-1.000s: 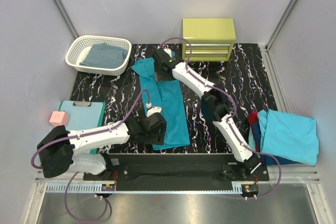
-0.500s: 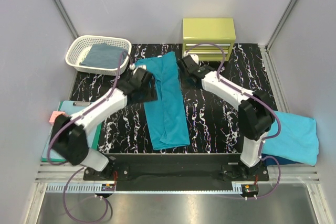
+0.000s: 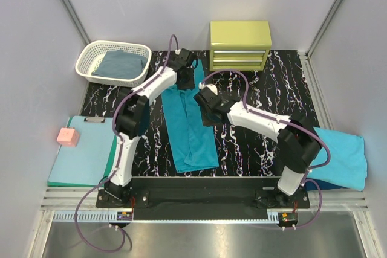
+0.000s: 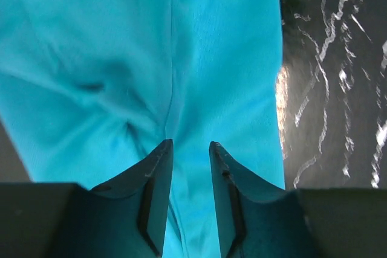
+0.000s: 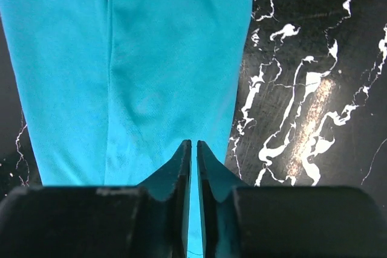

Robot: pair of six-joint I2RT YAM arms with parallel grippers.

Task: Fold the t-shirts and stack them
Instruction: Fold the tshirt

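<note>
A teal t-shirt (image 3: 192, 131), folded into a long strip, lies along the black marbled mat (image 3: 260, 89). My left gripper (image 3: 183, 72) is at the strip's far end. In the left wrist view its jaws (image 4: 190, 143) stand a little apart, held just above the teal cloth (image 4: 151, 46), with a crease running into the gap. My right gripper (image 3: 204, 110) is at the strip's right edge near its middle. There its jaws (image 5: 194, 142) are nearly together above the teal cloth (image 5: 133, 58), which shows through the thin slit.
A white basket (image 3: 97, 49) holding a grey-blue cloth stands at the back left. A yellow-green drawer box (image 3: 240, 45) is at the back. A mint clipboard (image 3: 84, 149) and a pink block (image 3: 68, 136) lie at the left. A lighter turquoise shirt (image 3: 338, 155) tops a pile at the right.
My left gripper moved from the shirt's left side to its far end and its jaws narrowed. My right gripper came nearer along the shirt's right edge and closed.
</note>
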